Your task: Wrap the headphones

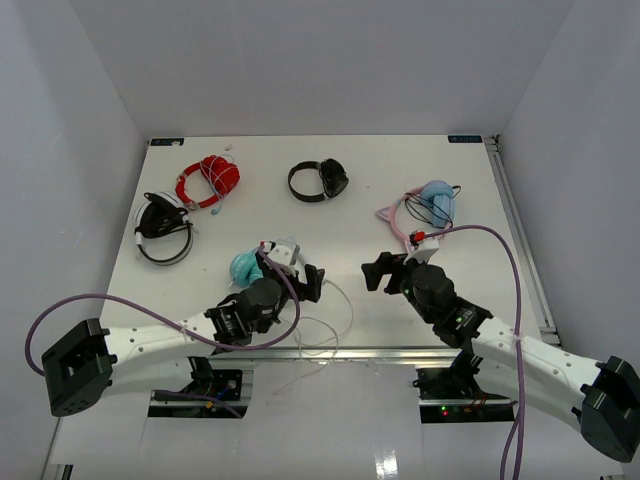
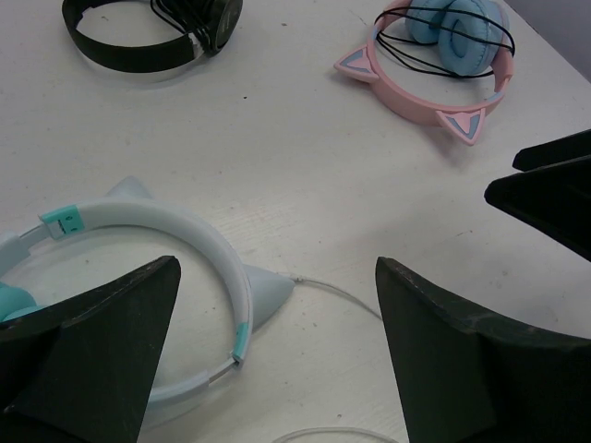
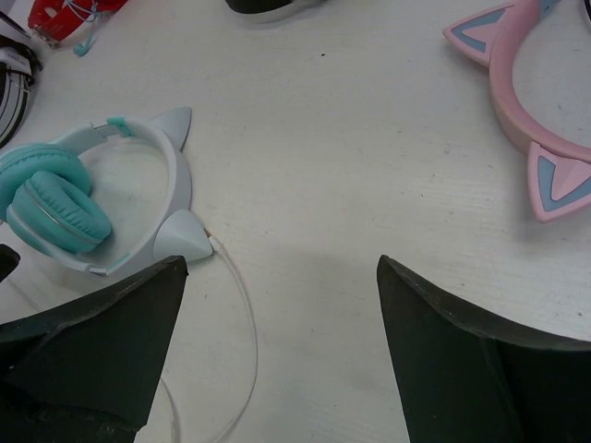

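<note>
White and matte, the surface [image 1: 270,160] sits boxed in by plain pale walls [image 1: 320,60] at the back and on both sides. Small dark specks show on it in the wrist views.

The teal headphones [image 1: 248,266] lie near the front left, just beside the left gripper [image 1: 310,283]. From above, the left arm [image 1: 180,340] covers part of them, so only one cup and a bit of white band show. The right wrist view shows them best [image 3: 55,208]: folded cups, cat ears on the band. Their thin white cable [image 3: 245,305] leaves by one ear. It loops toward the near edge [image 1: 330,300], and its end is hard to make out.

In the left wrist view, the cups are mostly cut off behind a finger, leaving the band [image 2: 185,240].

Both grippers hover over bare surface with fingers spread wide, grasping nothing. The left gripper [image 2: 275,268] and right gripper [image 3: 282,263] face each other across a gap [image 1: 378,272].

Farther back lie pink cat-ear headphones [image 1: 425,205], cropped at the right wrist frame edge [image 3: 536,101]. Black headphones [image 1: 318,180], red headphones [image 1: 208,178] and a black-and-white pair [image 1: 162,228] are there too.
</note>
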`<act>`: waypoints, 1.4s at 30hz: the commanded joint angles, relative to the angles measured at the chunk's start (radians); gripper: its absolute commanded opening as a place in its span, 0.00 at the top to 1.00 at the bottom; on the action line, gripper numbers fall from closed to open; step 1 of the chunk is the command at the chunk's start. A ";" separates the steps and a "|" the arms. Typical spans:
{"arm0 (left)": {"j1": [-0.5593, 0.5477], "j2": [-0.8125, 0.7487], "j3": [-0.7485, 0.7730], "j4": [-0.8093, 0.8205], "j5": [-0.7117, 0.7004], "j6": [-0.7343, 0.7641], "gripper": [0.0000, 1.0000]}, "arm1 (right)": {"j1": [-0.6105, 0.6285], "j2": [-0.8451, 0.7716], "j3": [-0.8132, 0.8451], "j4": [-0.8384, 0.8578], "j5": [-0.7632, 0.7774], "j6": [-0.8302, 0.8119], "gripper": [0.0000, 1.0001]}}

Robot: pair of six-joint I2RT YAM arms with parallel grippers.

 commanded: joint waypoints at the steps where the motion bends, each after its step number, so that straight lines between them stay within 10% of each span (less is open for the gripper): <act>1: -0.001 0.025 0.034 -0.009 -0.003 0.007 0.02 | 0.000 -0.026 0.027 0.020 0.034 0.018 0.10; 11: 0.001 0.274 0.256 -0.329 -0.209 -0.062 0.17 | 0.000 -0.075 0.014 0.004 0.063 0.020 0.10; 18: 0.068 0.459 0.369 -0.486 -0.105 -0.099 0.24 | 0.000 -0.164 -0.020 -0.002 0.089 0.019 0.07; 42: 0.078 0.785 0.572 -0.598 -0.045 -0.086 0.37 | 0.000 -0.222 -0.016 -0.029 0.079 0.009 0.06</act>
